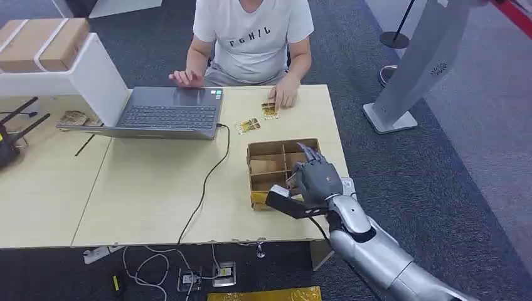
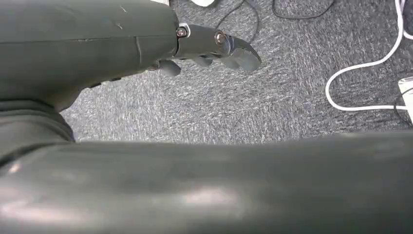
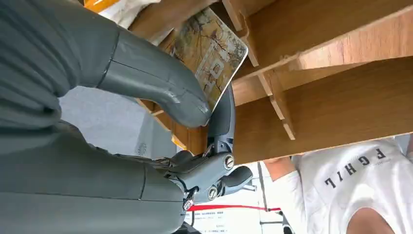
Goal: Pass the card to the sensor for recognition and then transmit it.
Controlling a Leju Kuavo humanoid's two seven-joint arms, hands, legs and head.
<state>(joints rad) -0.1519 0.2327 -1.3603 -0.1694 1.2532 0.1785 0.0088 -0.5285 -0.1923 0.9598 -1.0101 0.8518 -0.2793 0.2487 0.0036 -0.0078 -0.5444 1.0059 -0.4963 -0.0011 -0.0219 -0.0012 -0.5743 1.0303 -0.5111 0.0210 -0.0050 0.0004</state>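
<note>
My right hand (image 1: 317, 179) reaches over the near right part of a wooden box with dividers (image 1: 266, 166) on the table. In the right wrist view the hand (image 3: 195, 122) pinches a card (image 3: 212, 46) with a yellowish printed picture between the thick thumb and a dark finger. The card is tilted over a compartment of the box (image 3: 331, 112). Two more cards (image 1: 248, 125) (image 1: 270, 110) lie flat on the table beyond the box. My left hand (image 2: 214, 46) hangs above grey carpet, its fingers loosely apart and holding nothing.
A person in a white T-shirt (image 1: 251, 34) sits across the table, one hand on an open laptop (image 1: 169, 113), the other hand (image 1: 285, 97) by the far card. A black cable (image 1: 210, 175) runs from the laptop over the table's near edge. A white stand (image 1: 414, 75) rises at the right.
</note>
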